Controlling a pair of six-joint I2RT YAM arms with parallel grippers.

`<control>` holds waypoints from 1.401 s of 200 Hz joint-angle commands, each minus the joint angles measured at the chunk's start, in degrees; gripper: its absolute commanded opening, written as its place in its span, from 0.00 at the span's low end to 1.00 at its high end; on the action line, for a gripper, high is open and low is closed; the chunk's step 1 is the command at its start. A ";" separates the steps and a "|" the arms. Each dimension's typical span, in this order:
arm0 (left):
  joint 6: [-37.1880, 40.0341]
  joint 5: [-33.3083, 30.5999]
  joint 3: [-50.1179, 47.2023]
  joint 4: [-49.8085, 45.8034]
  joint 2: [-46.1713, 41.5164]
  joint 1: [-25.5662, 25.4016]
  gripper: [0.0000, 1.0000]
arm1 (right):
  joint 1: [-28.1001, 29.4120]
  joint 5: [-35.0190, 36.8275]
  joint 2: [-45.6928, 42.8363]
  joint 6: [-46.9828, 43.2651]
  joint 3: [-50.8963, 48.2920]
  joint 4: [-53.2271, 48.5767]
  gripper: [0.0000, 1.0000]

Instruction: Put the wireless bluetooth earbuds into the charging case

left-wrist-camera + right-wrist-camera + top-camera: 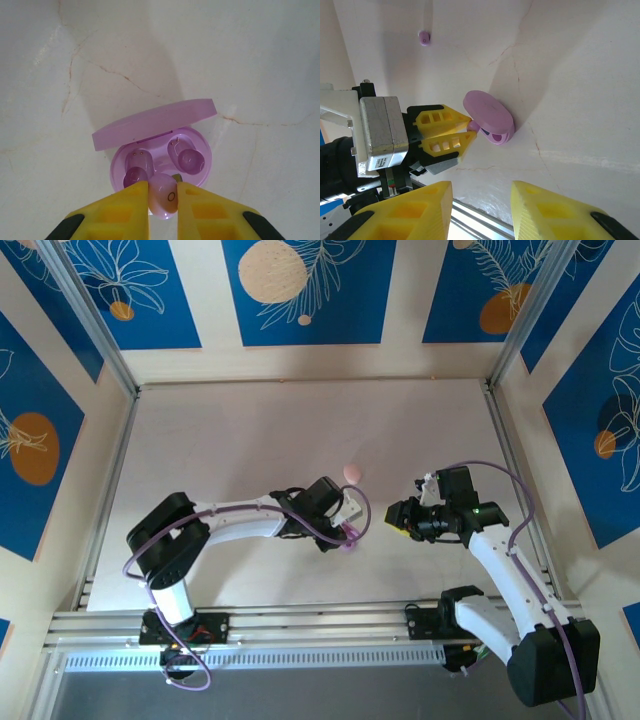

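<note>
The purple charging case (200,150) lies open on the table, its lid (155,122) tipped up behind two wells. My left gripper (163,186) is shut on a purple earbud (164,200), held just in front of and above the case's near rim. No bud sits in either well. From the top, the left gripper (346,527) hangs over the case (350,541). My right gripper (481,187) stands open with nothing between its fingers, to the right of the case (492,120) and facing it and the left gripper (472,131). The right gripper (400,518) is a short way from the case.
A small pink rounded object (352,472) lies on the table just behind the left gripper, and a purple earbud appears in the right wrist view (424,37). Aluminium rails (300,625) run along the near edge and the sides. The pale tabletop (250,430) stretches behind the arms.
</note>
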 commanded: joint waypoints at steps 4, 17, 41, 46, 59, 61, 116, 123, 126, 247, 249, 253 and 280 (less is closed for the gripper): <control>1.45 -0.81 2.05 -1.68 0.82 -0.53 0.16 | 0.33 -0.48 0.19 -0.16 1.97 -1.36 0.37; 1.45 -0.81 2.23 -1.72 0.98 -0.57 0.16 | 0.39 -0.37 0.22 -0.16 1.96 -1.26 0.37; 1.67 -0.81 2.42 -1.93 0.87 -0.57 0.16 | 0.44 -0.44 0.23 -0.07 1.96 -1.30 0.37; 1.69 -0.81 2.42 -1.92 0.87 -0.57 0.16 | 0.48 -0.45 0.23 -0.07 1.87 -1.30 0.37; 1.81 -0.99 2.47 -1.86 1.13 -0.57 0.16 | 0.47 -0.55 0.21 -0.02 1.74 -1.06 0.37; 1.80 -0.99 2.50 -1.84 1.22 -0.57 0.16 | 0.49 -0.56 0.22 0.01 1.69 -1.06 0.37; 2.33 -1.69 2.98 -1.70 1.93 -0.59 0.15 | 0.60 -0.52 0.14 0.00 1.59 -1.06 0.37; 2.41 -1.78 3.03 -1.74 1.93 -0.57 0.15 | 0.61 -0.55 0.14 0.01 1.57 -1.04 0.37; 2.41 -1.82 3.10 -1.63 1.93 -0.57 0.15 | 0.64 -0.55 0.14 0.01 1.55 -1.03 0.37; 1.98 -0.64 3.73 -1.02 3.94 -0.65 0.14 | 0.99 -0.54 0.40 0.19 1.05 -0.68 0.37; 1.91 -0.64 3.69 -1.06 3.95 -0.65 0.14 | 1.00 -0.54 0.40 0.19 1.04 -0.66 0.37; 1.89 -0.71 3.62 -1.03 3.87 -0.66 0.14 | 0.99 -0.54 0.40 0.19 0.99 -0.68 0.37; 1.21 -0.81 2.94 -1.27 3.04 -0.66 0.14 | 1.04 -0.63 0.57 0.28 0.48 -0.50 0.37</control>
